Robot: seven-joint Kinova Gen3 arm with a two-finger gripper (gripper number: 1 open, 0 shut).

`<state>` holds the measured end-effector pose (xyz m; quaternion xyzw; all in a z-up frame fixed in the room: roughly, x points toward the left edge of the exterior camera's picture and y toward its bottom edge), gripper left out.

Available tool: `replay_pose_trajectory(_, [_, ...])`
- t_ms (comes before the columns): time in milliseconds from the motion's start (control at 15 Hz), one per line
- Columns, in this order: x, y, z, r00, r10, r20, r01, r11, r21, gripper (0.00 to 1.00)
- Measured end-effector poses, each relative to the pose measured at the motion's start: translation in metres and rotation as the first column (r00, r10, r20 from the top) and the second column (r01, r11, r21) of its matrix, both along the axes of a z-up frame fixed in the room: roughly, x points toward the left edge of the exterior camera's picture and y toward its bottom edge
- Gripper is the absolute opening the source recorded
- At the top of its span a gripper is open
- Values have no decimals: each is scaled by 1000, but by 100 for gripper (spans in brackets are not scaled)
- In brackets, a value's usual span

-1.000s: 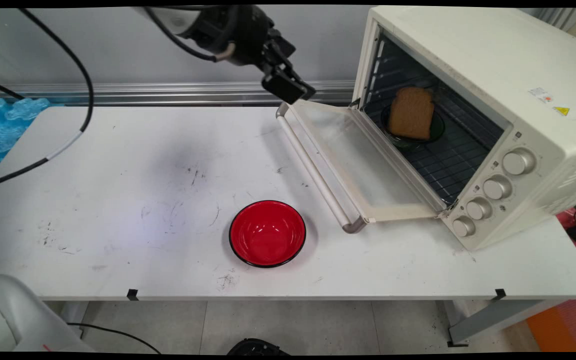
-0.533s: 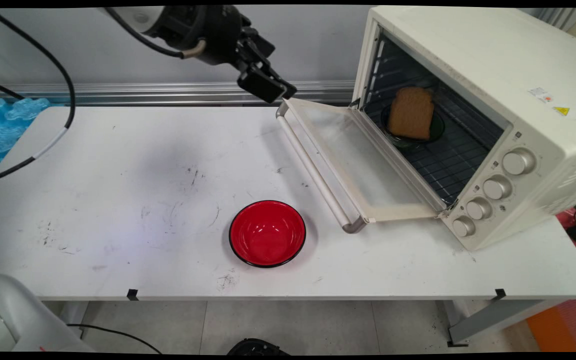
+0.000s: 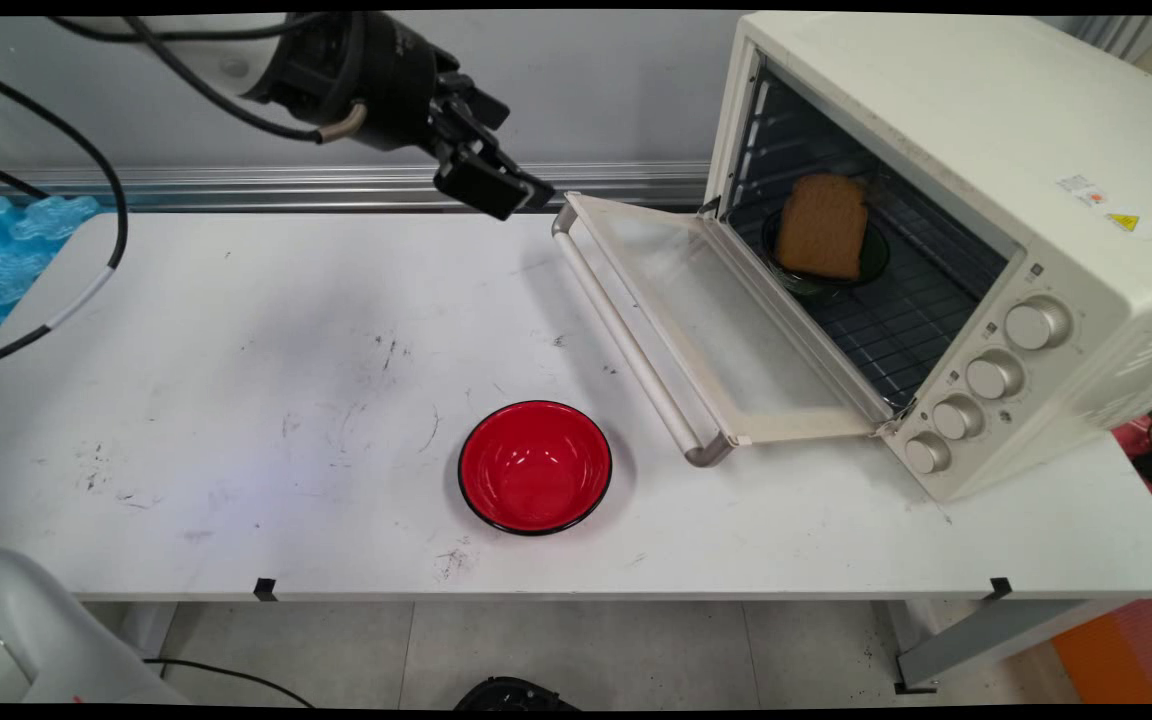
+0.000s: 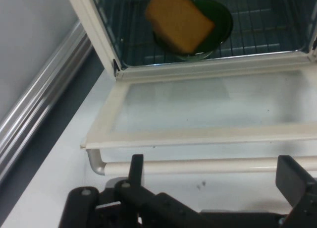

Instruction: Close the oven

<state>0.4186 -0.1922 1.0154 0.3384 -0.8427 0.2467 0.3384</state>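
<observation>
So only the main view shows the red bowl [image 3: 535,467]; both show bread [image 4: 179,21] inside the oven [image 3: 946,200]. Gripper [image 3: 511,195], spread open and empty, has backed left off the door handle [image 4: 198,166].

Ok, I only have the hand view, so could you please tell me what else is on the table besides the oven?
Observer: An empty red bowl stands near the table's front edge, left of the oven door's near end.
Operator: Thank you. How high is the gripper?
Observer: It hangs clear above the table, beside the oven door's far corner, touching nothing.
Operator: And the oven's controls?
Observer: Four knobs run down its front panel.
</observation>
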Motion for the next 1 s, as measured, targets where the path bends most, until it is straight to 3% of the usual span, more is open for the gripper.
replay_pose_trajectory(333, [9, 6, -12, 1000, 6, -5, -6, 1000, 10, 100])
replay_pose_trajectory(400, [10, 8, -14, 1000, 6, -6, -6, 1000, 12, 0])
replay_pose_trajectory(1000, [23, 20, -41, 1000, 1, -7, -1, 999, 50, 0])
